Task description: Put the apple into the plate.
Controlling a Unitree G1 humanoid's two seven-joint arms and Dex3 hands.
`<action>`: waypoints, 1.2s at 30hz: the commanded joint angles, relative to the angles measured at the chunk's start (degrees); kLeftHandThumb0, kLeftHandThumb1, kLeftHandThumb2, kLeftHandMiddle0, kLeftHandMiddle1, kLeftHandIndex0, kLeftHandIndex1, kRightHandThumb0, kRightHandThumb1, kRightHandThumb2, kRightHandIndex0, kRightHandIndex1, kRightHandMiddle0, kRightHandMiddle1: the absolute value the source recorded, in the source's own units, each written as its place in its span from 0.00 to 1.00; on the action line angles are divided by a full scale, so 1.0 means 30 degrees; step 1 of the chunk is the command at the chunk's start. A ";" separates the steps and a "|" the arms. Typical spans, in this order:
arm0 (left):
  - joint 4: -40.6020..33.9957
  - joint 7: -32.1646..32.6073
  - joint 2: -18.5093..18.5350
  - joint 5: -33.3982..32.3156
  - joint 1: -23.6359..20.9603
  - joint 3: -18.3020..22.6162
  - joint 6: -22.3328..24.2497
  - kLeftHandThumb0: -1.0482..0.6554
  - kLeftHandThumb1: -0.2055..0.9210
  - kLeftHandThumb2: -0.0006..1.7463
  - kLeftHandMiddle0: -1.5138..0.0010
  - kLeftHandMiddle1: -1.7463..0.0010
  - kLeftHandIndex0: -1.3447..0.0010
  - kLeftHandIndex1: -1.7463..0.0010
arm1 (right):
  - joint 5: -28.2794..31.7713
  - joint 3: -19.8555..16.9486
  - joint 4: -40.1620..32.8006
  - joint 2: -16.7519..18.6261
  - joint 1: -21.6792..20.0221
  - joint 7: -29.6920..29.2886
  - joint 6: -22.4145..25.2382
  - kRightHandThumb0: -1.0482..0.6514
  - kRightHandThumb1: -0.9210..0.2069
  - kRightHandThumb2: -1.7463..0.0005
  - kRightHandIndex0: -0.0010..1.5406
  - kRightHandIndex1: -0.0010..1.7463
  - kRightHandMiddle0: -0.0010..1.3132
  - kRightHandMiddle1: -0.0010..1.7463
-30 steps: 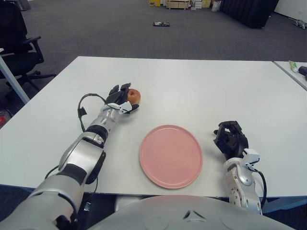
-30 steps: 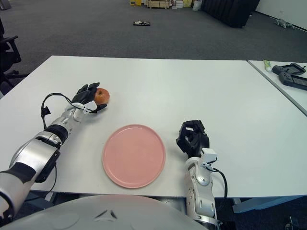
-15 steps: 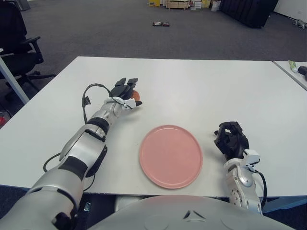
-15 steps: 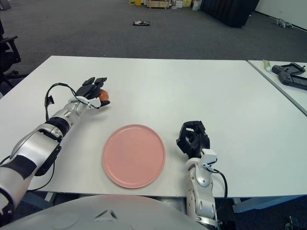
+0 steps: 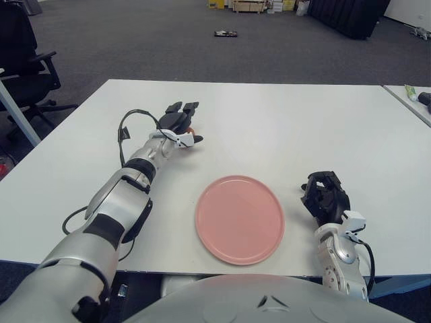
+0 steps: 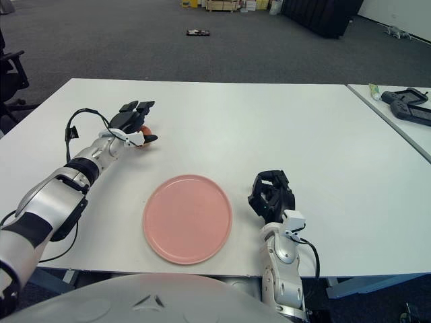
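Apple [image 6: 143,128] lies mostly hidden beneath the left hand [image 6: 132,122].

Apple [image 6: 144,128] — under left hand [image 6: 132,121]; plate [image 6: 187,218] bare

You have a white rectangular tabletop [image 5: 283,121] filling mid-frame. At upper left stands a black office chair [image 5: 23,60] on dark grey carpet [image 5: 135,40]. A small dark flat object [image 5: 226,33] lies on the floor at top centre. At right edge, a black game controller [image 6: 407,105] sits on a second white table [image 6: 397,124].
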 commanded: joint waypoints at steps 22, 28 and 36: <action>0.0664 -0.1162 -0.0028 0.0258 -0.0798 -0.0365 0.0262 0.11 0.78 0.35 1.00 0.78 1.00 0.80 | -0.0245 -0.0117 0.0124 0.0304 0.0348 -0.0517 -0.0138 0.39 0.23 0.49 0.45 1.00 0.27 1.00; 0.1085 -0.2468 0.0124 0.0414 -0.0691 -0.0622 0.1486 0.12 0.78 0.34 1.00 0.78 1.00 0.73 | -0.0224 -0.0197 0.0078 0.0274 0.0376 -0.0598 -0.0242 0.39 0.24 0.48 0.46 1.00 0.28 1.00; 0.1300 -0.3391 -0.0033 0.0684 -0.0473 -0.1001 0.2819 0.10 0.82 0.33 1.00 0.80 1.00 0.67 | -0.0185 -0.0288 -0.0036 0.0261 0.0420 -0.0577 -0.0215 0.39 0.26 0.46 0.47 1.00 0.29 1.00</action>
